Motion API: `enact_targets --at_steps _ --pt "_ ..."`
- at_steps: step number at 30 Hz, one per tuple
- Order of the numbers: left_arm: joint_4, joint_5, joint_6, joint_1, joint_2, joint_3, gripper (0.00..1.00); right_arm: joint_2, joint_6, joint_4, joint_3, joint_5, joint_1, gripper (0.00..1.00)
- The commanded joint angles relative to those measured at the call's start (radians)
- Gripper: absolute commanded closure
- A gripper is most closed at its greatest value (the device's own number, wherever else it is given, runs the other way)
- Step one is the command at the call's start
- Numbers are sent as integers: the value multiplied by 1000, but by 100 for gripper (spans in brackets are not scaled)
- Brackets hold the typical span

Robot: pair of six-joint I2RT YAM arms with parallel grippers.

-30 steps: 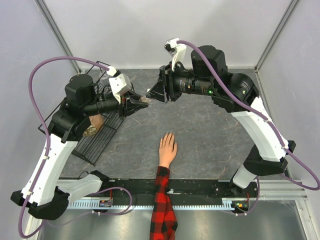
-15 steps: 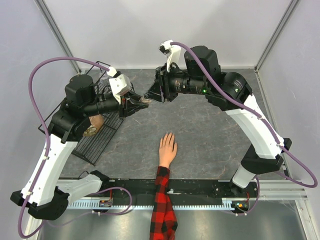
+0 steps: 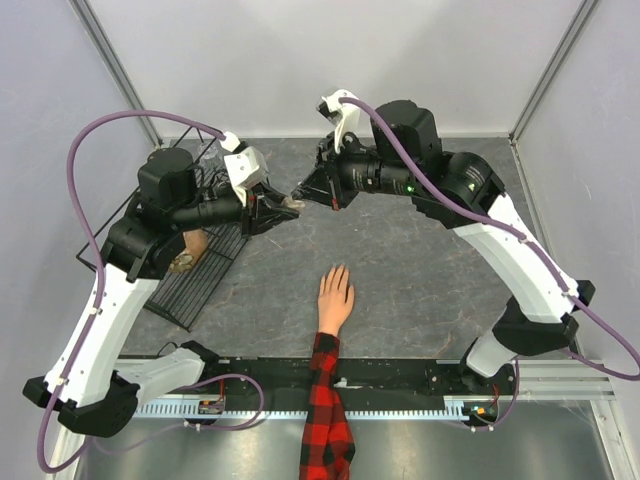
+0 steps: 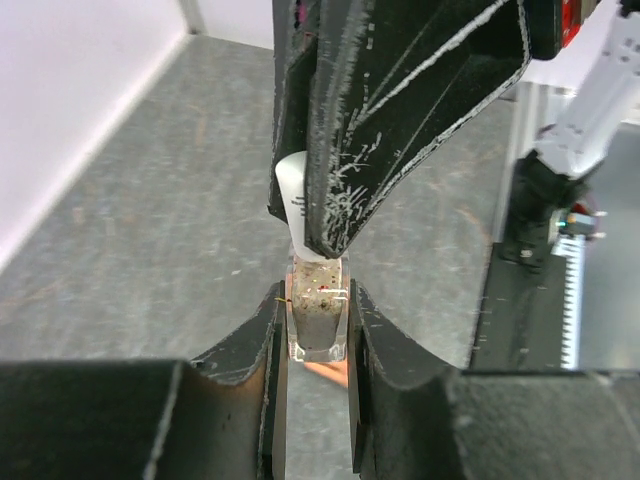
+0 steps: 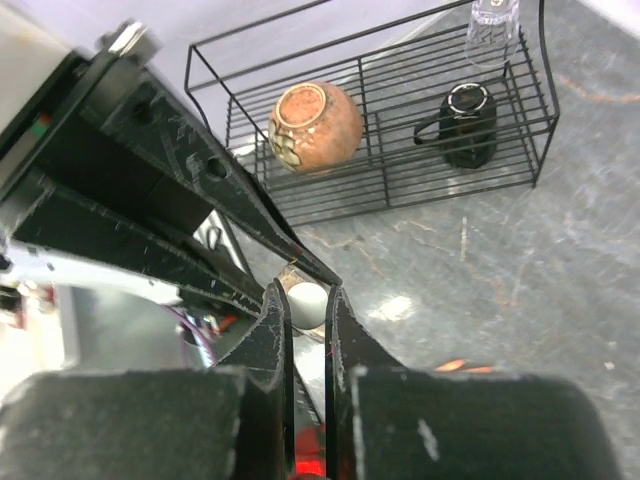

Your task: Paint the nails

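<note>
The peach mannequin hand [image 3: 335, 295] with a red-and-black plaid sleeve [image 3: 325, 400] lies palm down at the table's near middle; its nails are too small to make out. My left gripper [image 3: 283, 208] is shut on a small clear nail polish bottle [image 4: 318, 318] with speckled grey polish, held in the air above the table. My right gripper [image 3: 305, 190] meets it from the right and is shut on the bottle's white cap [image 5: 307, 303]. The cap also shows in the left wrist view [image 4: 290, 190], partly behind the right fingers [image 4: 400, 100].
A black wire rack [image 3: 200, 262] stands at the left, under the left arm. It holds a brown round pot [image 5: 315, 125], a black mug [image 5: 468, 125] and a clear glass [image 5: 492, 30]. Grey walls enclose the table.
My right gripper has moved left and down onto the bottle's cap, its wrist turning. My left gripper, with the bottle, has shifted slightly right.
</note>
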Motion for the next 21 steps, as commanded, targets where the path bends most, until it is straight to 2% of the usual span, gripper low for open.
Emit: enact_targets --at_steps 1,10,21 --pt "90 112 -91 -4 7 6 98 -122 -126 68 -95 7 1 100" --pt "130 298 -143 -4 1 -22 98 -218 -141 180 -238 -91 1 100" --pt "127 270 -137 -5 -3 -28 98 -250 -112 223 -272 -79 1 100"
